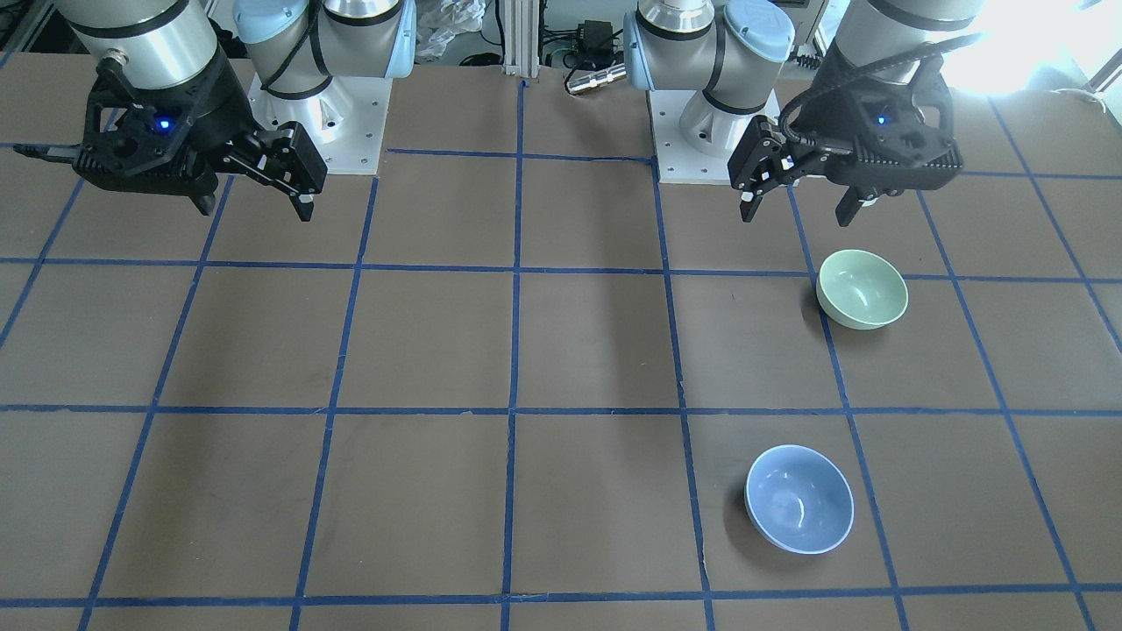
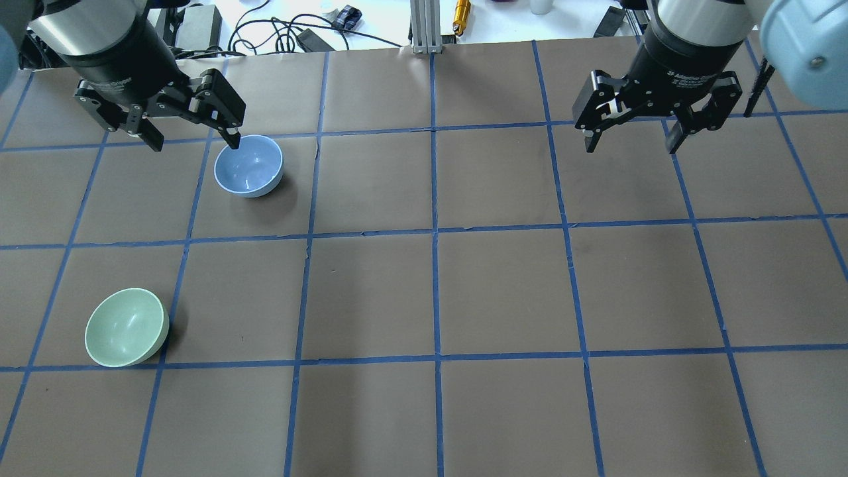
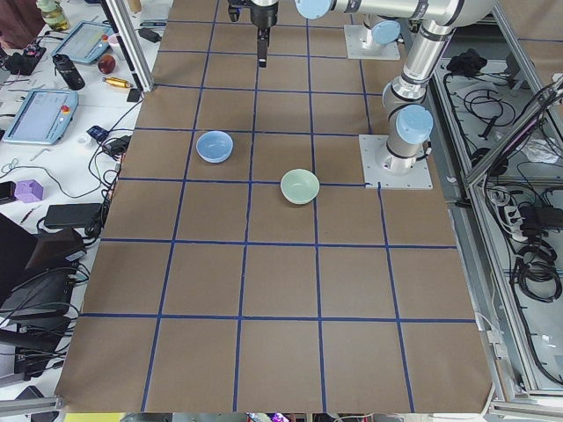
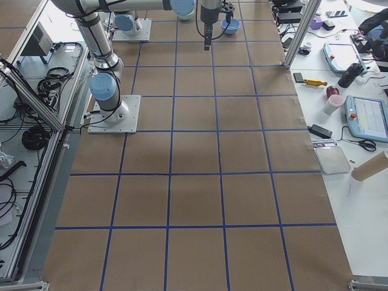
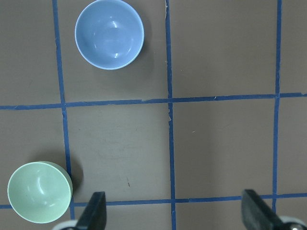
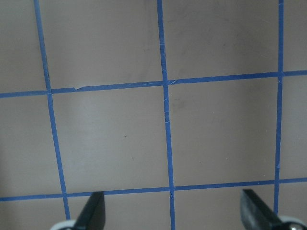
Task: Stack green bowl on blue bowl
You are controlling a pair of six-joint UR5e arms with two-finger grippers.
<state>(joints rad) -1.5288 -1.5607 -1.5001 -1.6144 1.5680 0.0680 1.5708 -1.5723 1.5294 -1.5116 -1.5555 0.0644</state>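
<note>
While both UR5e arms hang above it, the brown table [image 2: 424, 298], ruled into squares by blue tape lines [image 2: 434, 232], carries only two bowls, both on the robot's left half. The left arm [image 1: 719, 53] and the right arm [image 1: 316, 44] rise from base plates on the table's near edge, counted from the robot. The left gripper [image 2: 194, 142] is held high over the left side, its two fingers spread wide with nothing between them; the wrist view beneath it looks straight down on both bowls. The right gripper [image 2: 631, 147] hangs likewise over bare squares on the right, fingers wide apart and holding nothing. The green bowl [image 2: 126, 326] stands upright, mouth up, near the robot at the far left. The blue bowl [image 2: 248, 165] stands upright farther from the robot and a little nearer the centre, well apart from the green one, neither touched by a gripper.
</note>
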